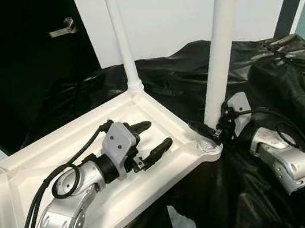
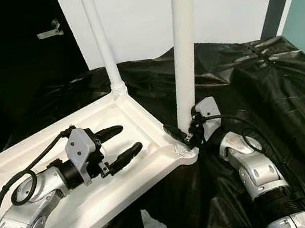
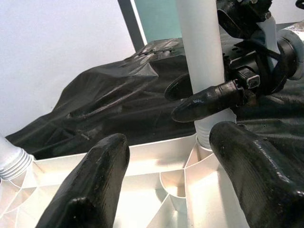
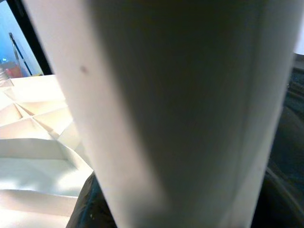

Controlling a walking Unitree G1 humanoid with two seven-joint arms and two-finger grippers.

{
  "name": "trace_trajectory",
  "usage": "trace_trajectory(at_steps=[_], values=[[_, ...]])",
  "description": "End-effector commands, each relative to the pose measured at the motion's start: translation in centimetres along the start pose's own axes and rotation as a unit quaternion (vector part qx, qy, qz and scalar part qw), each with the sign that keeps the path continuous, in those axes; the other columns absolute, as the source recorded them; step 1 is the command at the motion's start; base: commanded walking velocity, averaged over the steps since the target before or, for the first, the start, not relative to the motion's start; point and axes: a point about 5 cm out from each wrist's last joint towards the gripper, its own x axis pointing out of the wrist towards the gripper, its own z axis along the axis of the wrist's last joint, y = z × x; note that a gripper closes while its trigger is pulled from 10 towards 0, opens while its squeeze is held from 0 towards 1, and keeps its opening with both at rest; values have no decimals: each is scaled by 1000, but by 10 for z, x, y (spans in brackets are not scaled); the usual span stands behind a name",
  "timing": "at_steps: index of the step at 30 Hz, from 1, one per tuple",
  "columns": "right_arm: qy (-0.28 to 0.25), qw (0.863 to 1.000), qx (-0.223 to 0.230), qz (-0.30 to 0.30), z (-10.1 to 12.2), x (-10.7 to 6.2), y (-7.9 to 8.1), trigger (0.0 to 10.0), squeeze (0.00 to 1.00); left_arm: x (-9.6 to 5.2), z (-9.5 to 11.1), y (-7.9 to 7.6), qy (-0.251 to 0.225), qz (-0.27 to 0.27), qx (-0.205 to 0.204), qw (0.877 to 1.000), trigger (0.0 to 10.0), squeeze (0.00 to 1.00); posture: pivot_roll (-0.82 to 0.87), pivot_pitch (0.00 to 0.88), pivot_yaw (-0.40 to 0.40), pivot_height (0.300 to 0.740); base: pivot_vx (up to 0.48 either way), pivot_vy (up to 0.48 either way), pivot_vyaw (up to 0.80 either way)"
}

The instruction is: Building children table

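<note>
While right hand (image 1: 209, 129) grips leg (image 1: 220, 44) | tabletop (image 1: 43, 161) beneath left hand (image 1: 152, 137)

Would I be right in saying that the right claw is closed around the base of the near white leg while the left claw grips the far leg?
Not quite. The right claw is indeed closed around the base of the near white leg, but the left claw grips nothing: it hovers open over the upturned tabletop, apart from the far leg, as the left eye view shows.
</note>
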Motion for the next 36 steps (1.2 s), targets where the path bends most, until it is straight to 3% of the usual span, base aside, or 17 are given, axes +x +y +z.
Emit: trace_trajectory(at_steps=[1, 4, 7, 9, 13, 18, 24, 25, 28, 36], values=[[127, 991, 50, 1, -57, -15, 13, 10000, 0, -1, 1, -3, -4, -21, 2, 1000, 10000, 0, 9, 0, 31, 740, 0, 0, 0], [114, 993, 43, 1, -55, -14, 17, 10000, 0, -1, 2, -3, -4, -20, 2, 1000, 10000, 0, 9, 0, 31, 740, 0, 0, 0], [47, 998, 17, -27, -44, -10, 26, 10000, 0, -1, 2, -2, -5, -15, 2, 1000, 10000, 0, 8, 0, 33, 740, 0, 0, 0], [47, 998, 17, -27, -44, -10, 26, 10000, 0, -1, 2, -2, -5, -15, 2, 1000, 10000, 0, 8, 0, 33, 740, 0, 0, 0], [7, 998, -25, -54, -42, -14, 34, 10000, 0, 0, 2, -2, -7, -16, 3, 1000, 10000, 0, -4, 0, 47, 740, 0, 0, 0], [-3, 997, -33, -67, -35, -15, 27, 10000, 0, 1, 2, 0, -8, -23, 6, 1000, 10000, 0, -12, 0, 50, 740, 0, 0, 0], [23, 997, -16, -68, -46, -15, 31, 10000, 0, 2, 2, 0, -9, -22, 6, 1000, 10000, 0, -8, 0, 48, 740, 0, 0, 0], [76, 995, 21, -63, -56, -15, 31, 10000, 0, 3, 2, 0, -10, -21, 5, 1000, 10000, 0, -9, 0, 47, 740, 0, 0, 0], [81, 994, 35, -58, -53, -13, 29, 10000, 0, 2, 2, 0, -11, -21, 5, 1000, 10000, 0, -10, 0, 44, 740, 0, 0, 0], [117, 993, 27, -21, -48, -11, 18, 10000, 0, 4, 3, 0, -15, -18, 5, 1000, 10000, 0, -7, 0, 24, 740, 0, 0, 0]])
